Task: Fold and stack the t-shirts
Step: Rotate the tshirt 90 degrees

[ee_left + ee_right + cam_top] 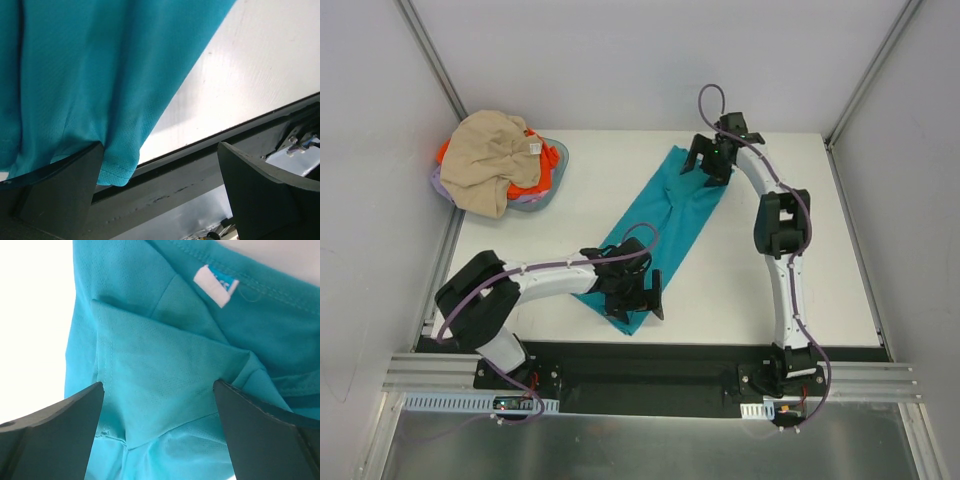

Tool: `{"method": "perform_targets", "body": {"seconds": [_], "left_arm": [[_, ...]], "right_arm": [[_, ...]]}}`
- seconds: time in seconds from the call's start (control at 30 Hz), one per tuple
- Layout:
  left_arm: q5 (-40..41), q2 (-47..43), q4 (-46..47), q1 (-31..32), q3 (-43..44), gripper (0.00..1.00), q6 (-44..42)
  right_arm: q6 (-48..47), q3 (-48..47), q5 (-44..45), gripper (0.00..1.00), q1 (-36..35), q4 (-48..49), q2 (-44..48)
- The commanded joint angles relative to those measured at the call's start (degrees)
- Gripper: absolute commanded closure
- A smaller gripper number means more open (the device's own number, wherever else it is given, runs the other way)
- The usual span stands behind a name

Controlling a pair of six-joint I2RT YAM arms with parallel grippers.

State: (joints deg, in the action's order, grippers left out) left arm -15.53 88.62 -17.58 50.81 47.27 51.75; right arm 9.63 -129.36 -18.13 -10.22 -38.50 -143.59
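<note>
Left claw (640, 303) hangs released over the near end of the teal t-shirt (665, 225); right claw (708, 165) is released above its far, labelled end.

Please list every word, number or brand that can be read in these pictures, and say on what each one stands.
No text can be read in any view.
The teal shirt, neck label: the print is blurred, unreadable.
The beige shirt, white label: too small to read.
</note>
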Motion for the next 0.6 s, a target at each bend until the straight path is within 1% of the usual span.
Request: {"method": "perform_targets", "body": {"seconds": [0.0, 0.07, 0.13, 0.17, 0.27, 0.33, 0.43, 0.57], "left_arm": [[4.4, 7.1, -3.2, 5.2, 6.9, 0.01, 3.4], [4.8, 9.8, -2.4, 8.8, 11.7, 0.01, 4.2], [5.7, 13.9, -1.8, 11.1, 14.9, 0.01, 5.6], [6.0, 16.6, -0.4, 12.8, 17.7, 0.01, 5.9], [3.1, 21.7, 3.2, 14.7, 21.8, 0.01, 6.5], [1.5, 23.3, 3.9, 15.2, 23.7, 0.0, 6.6], [2.2, 24.4, 4.0, 15.9, 26.3, 0.01, 6.5], [2.7, 23.2, 4.2, 16.3, 26.2, 0.01, 5.2]], "right_arm": [[4.3, -6.2, -0.1, 0.03, -4.3, 2.5, -5.0], [8.0, -4.9, -0.1, 0.03, -4.6, 6.8, -4.5], [9.8, -5.0, -1.1, 0.03, -5.0, 8.3, -4.9], [10.9, -4.9, -1.3, 0.03, -5.2, 8.5, -5.1], [11.3, -5.7, -1.7, 0.03, -6.7, 8.0, -6.3], [11.4, -5.9, -1.8, 0.03, -7.7, 7.3, -7.0], [11.4, -5.8, -1.2, 0.03, -8.2, 6.9, -6.9], [10.6, -6.0, 0.8, 0.03, -8.1, 6.3, -6.0]]}}
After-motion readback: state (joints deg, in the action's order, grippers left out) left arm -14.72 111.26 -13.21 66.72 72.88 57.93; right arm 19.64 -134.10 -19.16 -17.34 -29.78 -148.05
